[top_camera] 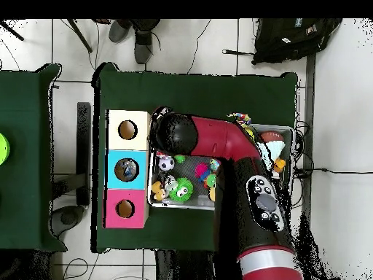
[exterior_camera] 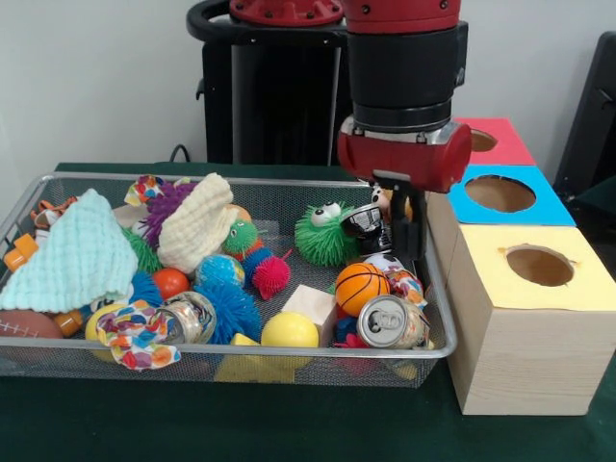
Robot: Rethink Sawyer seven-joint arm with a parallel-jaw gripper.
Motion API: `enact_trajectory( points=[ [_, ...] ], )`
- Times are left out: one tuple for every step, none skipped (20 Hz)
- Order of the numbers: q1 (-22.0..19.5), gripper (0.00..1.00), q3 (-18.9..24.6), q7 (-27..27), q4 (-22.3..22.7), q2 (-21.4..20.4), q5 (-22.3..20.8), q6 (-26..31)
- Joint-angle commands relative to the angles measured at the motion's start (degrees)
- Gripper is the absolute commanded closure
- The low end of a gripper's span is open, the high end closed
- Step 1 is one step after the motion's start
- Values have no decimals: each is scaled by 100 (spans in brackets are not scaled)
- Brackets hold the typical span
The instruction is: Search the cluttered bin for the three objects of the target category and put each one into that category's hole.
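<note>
While the arm (exterior_camera: 404, 87) hangs over the bin's (exterior_camera: 438, 318) end nearest the boxes, its gripper (exterior_camera: 399, 217) reaches down among the toys by a small dark figure (exterior_camera: 366, 223); it is set to close, but whether it is gripping anything cannot be told. Beside it sit a green fuzzy toy (exterior_camera: 322, 236), a basketball (exterior_camera: 361, 286) and a can (exterior_camera: 390, 320). Next to the bin stand three boxes with holes: yellow (exterior_camera: 539, 266), blue (exterior_camera: 500, 193) and red (exterior_camera: 481, 141). Cloths (exterior_camera: 72, 255) and spiky balls (exterior_camera: 231, 308) fill the other end.

Close front view, high overhead; shared bin (exterior_camera: 38, 188) (top_camera: 290, 131)
</note>
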Motion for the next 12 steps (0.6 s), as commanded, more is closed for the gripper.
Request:
enact_trajectory(
  points=[
    [-136, 100, -127, 561, -610, 602, 112, -41],
    [-145, 100, -133, 554, -616, 629, 104, -56],
    [-142, 100, -165, 559, -650, 653, 86, -55],
    [-141, 100, -180, 558, -669, 668, 79, -58],
    [-146, 100, -186, 546, -700, 691, 74, -67],
    [-158, 100, -177, 530, -721, 712, 72, -74],
    [-163, 100, -177, 519, -757, 728, 72, -61],
    [-169, 100, -178, 509, -793, 743, 72, -49],
    [-148, 100, -202, 527, -836, 761, 72, -29],
    [-134, 100, -219, 540, -861, 775, 71, -25],
    [-101, 100, -253, 572, -920, 799, 75, 0],
    [-83, 100, -270, 590, -946, 820, 79, 0]
  ],
)
